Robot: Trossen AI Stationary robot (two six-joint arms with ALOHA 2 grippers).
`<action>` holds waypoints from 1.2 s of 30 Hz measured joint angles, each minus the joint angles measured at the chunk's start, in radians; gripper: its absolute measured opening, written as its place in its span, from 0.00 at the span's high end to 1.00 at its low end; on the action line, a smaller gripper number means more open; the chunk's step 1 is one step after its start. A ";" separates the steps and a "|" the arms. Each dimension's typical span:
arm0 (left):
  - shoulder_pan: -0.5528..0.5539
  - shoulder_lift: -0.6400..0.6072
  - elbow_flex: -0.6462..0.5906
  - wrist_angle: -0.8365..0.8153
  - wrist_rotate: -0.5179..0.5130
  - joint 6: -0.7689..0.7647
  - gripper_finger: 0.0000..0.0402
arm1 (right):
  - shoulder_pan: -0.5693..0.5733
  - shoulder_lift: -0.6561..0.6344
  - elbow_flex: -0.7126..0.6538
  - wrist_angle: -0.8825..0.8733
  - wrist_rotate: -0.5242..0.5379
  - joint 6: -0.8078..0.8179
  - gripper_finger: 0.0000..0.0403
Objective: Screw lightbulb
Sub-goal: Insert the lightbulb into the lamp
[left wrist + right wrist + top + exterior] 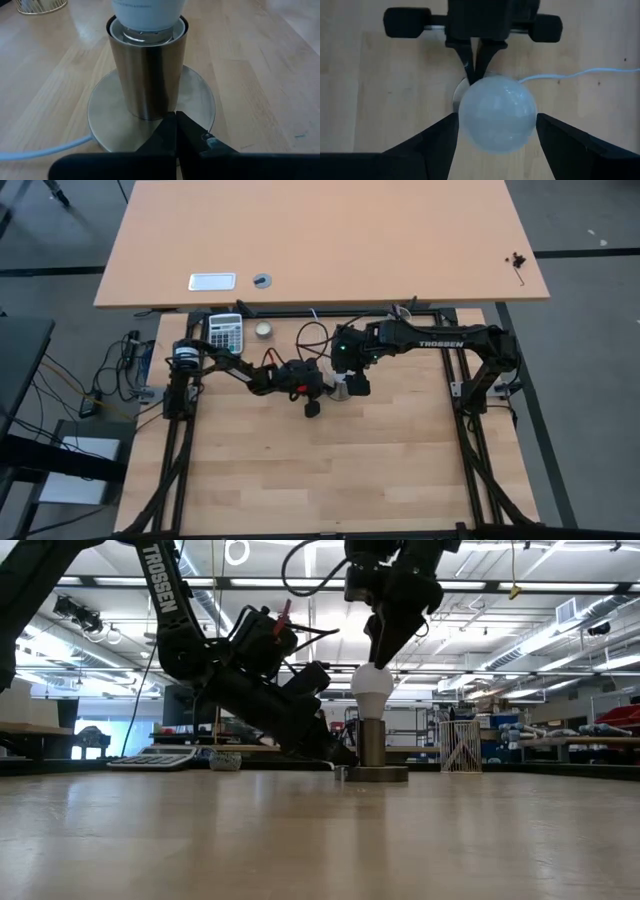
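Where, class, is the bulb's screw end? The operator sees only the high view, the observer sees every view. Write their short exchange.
Operator: Is the lightbulb in the socket?
Observer: Yes, the lightbulb stands upright with its narrow end inside the metal socket.
Operator: What is the left gripper doing?
Observer: The left gripper is shut, its tips resting on the socket's round base.
Operator: And the right gripper?
Observer: The right gripper is above the bulb, one finger on each side of the globe.
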 joint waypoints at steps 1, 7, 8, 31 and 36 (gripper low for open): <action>0.000 0.000 0.000 0.000 0.000 0.000 0.99 | 0.000 0.000 -0.004 0.002 0.000 -0.001 0.33; 0.000 0.000 0.000 -0.002 0.000 -0.001 0.99 | 0.000 0.000 -0.008 0.022 0.022 0.018 0.37; 0.000 0.000 0.000 -0.002 0.000 -0.001 0.99 | 0.000 0.000 -0.008 0.022 0.026 0.034 0.39; 0.000 0.000 -0.001 -0.007 0.000 -0.002 0.99 | 0.023 -0.006 -0.006 0.002 0.078 0.212 0.25; 0.000 0.000 -0.001 -0.007 0.000 -0.003 0.99 | 0.023 -0.008 -0.005 0.015 0.081 -0.005 0.20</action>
